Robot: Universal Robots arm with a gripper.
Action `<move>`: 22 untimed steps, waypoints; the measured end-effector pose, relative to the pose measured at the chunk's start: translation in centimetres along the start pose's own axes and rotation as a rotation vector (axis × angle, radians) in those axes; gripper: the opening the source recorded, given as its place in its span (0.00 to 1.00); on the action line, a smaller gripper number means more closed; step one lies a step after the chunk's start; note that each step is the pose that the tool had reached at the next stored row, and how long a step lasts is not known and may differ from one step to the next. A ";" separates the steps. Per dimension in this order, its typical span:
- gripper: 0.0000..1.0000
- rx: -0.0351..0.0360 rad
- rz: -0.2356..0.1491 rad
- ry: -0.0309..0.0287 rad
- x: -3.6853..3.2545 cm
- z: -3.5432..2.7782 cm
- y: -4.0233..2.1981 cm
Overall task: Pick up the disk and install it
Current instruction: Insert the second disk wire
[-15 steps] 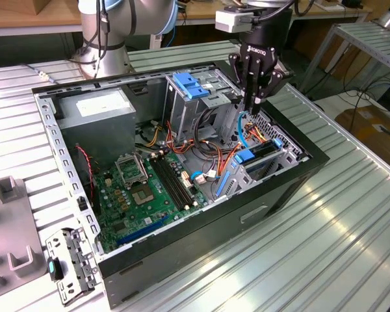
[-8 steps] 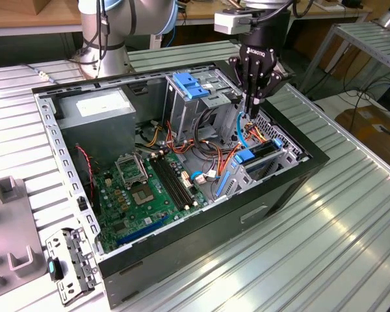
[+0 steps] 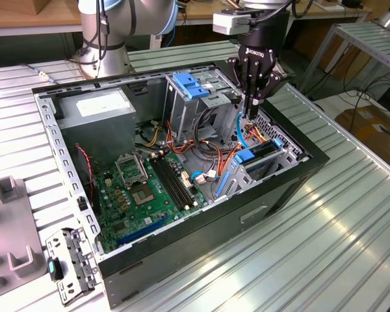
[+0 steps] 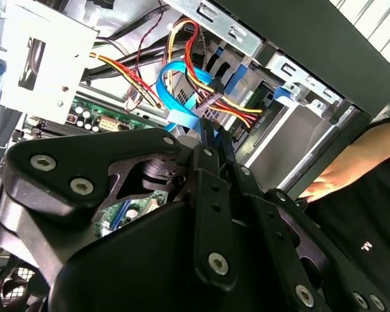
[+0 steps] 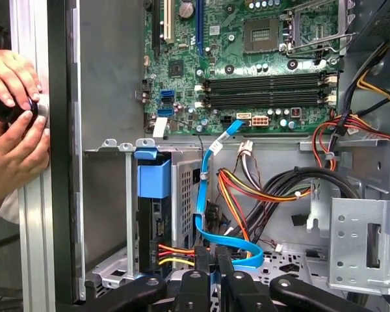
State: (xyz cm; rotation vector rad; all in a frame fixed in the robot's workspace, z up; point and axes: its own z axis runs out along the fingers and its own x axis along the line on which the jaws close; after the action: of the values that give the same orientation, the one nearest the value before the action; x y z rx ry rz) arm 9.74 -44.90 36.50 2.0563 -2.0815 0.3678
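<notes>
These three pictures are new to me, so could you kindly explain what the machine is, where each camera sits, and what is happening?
A robot arm carries a black gripper, lowered into an open computer case that lies on a ribbed metal table. The exterior view looks on from outside; both wrist views ride on the arm and look past the gripper. Its jaws are shut among the coloured cables, apparently on a cable plug; what they pinch is unclear. The disk sits upright in its bay beside a blue rail. In the first wrist view, a person's hands rest on the table's edge.
</notes>
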 end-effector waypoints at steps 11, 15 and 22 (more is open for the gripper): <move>0.16 -0.0001 0.000 0.0000 0.06 0.01 0.08; 0.16 0.0022 -0.003 -0.0004 0.76 0.24 0.40; 0.16 0.0100 -0.023 -0.0015 1.35 0.42 1.39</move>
State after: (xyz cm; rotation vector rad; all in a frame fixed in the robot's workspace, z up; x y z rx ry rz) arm 8.34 -46.31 36.46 2.0846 -2.0596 0.3739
